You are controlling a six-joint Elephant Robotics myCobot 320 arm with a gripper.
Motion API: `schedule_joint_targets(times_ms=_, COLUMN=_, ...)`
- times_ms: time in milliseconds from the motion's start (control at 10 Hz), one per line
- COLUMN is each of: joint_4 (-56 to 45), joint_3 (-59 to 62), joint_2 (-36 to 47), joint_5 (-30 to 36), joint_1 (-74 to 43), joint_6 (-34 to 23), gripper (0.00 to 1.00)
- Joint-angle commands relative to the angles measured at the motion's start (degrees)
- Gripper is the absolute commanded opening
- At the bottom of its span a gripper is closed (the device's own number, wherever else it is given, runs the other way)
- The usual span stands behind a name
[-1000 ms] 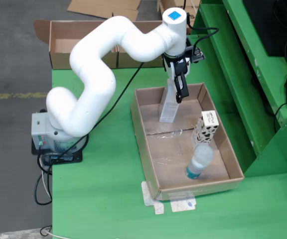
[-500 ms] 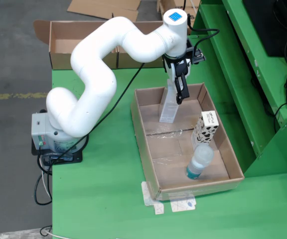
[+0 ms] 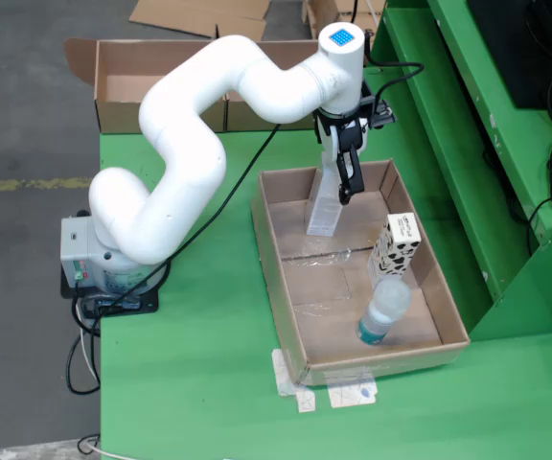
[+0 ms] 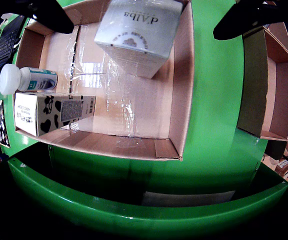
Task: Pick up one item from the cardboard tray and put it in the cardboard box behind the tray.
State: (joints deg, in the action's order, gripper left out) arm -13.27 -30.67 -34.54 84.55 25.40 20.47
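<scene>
Sinking a touch over the last second, the arm (image 3: 185, 115) had shifted slightly toward the lower right of the fixed view, carrying the gripper (image 3: 346, 172) with it above the white carton (image 3: 323, 206). That carton stood upright at the far end of the cardboard tray (image 3: 278, 278), apparently unmoved. In the wrist view the fingers (image 4: 54, 15) were spread wide on either side of the carton's top, touching nothing. Judgement: no grasp was made yet, so nothing had gone to the cardboard box (image 3: 123, 81) at upper left. The cow-print carton (image 3: 395, 244) and bottle (image 3: 383, 309) remained in the tray.
</scene>
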Motion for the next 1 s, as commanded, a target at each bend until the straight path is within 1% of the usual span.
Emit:
schedule_joint_targets(times_ms=0, joint_4=2.22, joint_3=-1.43, joint_2=2.16, joint_5=0.47, joint_1=-0.6, joint_6=-0.47, gripper=1.0)
schedule_joint_targets(times_ms=800, joint_4=2.42, joint_3=-1.9, joint_2=2.08, joint_5=0.57, joint_1=-0.6, joint_6=-0.44, gripper=1.0)
schedule_joint_targets(times_ms=900, joint_4=2.42, joint_3=-1.9, joint_2=2.08, joint_5=0.57, joint_1=-0.6, joint_6=-0.44, gripper=0.9)
